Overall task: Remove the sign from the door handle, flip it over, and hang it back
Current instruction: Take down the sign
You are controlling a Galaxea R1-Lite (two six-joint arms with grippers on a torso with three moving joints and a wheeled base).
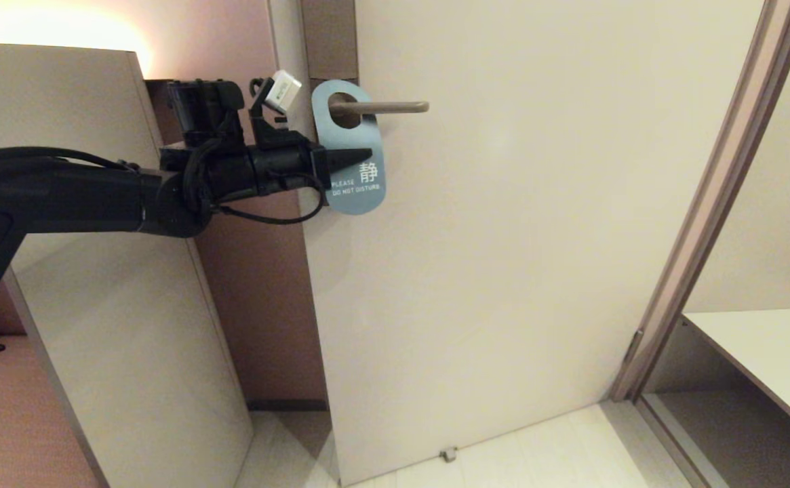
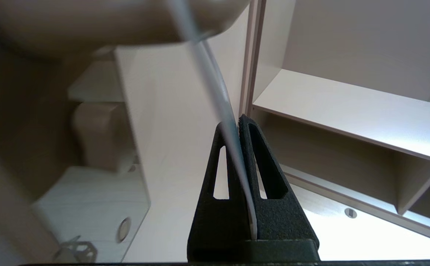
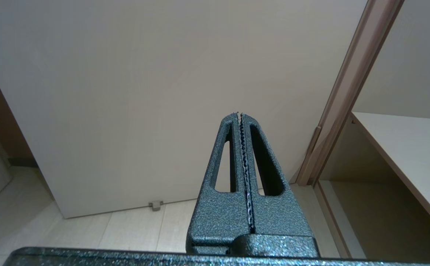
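While hanging blue side out by its oval hole on the door handle, near the door's left edge, pinched mid-card: the sign in left gripper, ready for lifting off; right gripper clamped empty, parked.

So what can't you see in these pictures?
- The sign's back face: head view shows only the blue side; left wrist view shows it edge-on between the left pincer.
- Lock plate and keyhole: not visible in the head view.
- Right pincer: absent from head view.
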